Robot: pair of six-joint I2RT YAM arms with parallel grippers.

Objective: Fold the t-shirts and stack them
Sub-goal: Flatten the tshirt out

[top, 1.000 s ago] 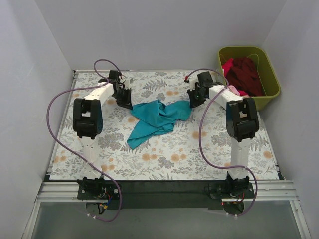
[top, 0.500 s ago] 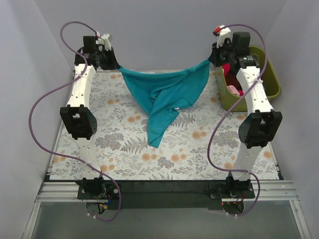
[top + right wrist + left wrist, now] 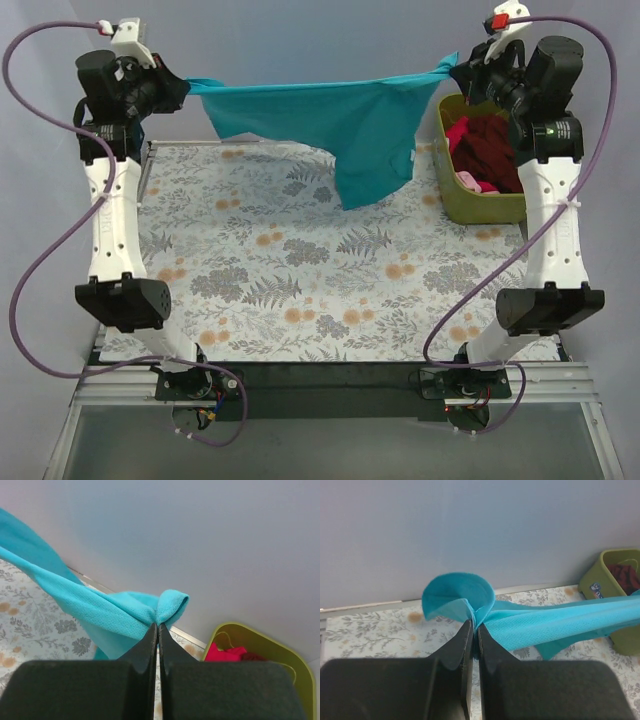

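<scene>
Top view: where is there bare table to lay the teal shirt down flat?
Nearly the whole floral mat is bare, from the arm bases at the near edge to the back wall. The teal shirt hangs above it, pinched by the left tool and right tool. Crowded only far right, at the olive bin holding maroon cloth.

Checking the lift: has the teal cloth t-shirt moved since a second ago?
Yes. The teal cloth t-shirt rose from a heap on the floral tabletop toward the far wall, now stretched between the left gripper and right gripper.
</scene>
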